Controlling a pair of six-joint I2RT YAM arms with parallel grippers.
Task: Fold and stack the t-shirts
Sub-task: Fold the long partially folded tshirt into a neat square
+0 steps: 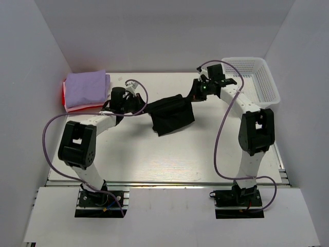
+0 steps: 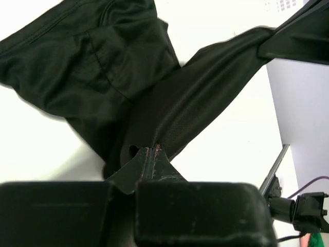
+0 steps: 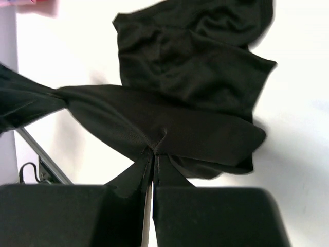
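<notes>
The black t-shirt (image 1: 171, 114) hangs above the table's middle, its upper edge pulled taut between my two grippers. My left gripper (image 1: 142, 105) is shut on the shirt's left end; in the left wrist view the closed fingertips (image 2: 149, 153) pinch black cloth (image 2: 195, 98). My right gripper (image 1: 196, 92) is shut on the shirt's right end; in the right wrist view the closed fingertips (image 3: 154, 154) pinch the cloth (image 3: 169, 118). A folded lavender t-shirt (image 1: 87, 86) lies on top of a red-pink t-shirt (image 1: 66, 98) at the table's far left.
A white mesh basket (image 1: 254, 77) stands at the far right corner. White walls close in the table on the left, back and right. Purple cables loop from both arms.
</notes>
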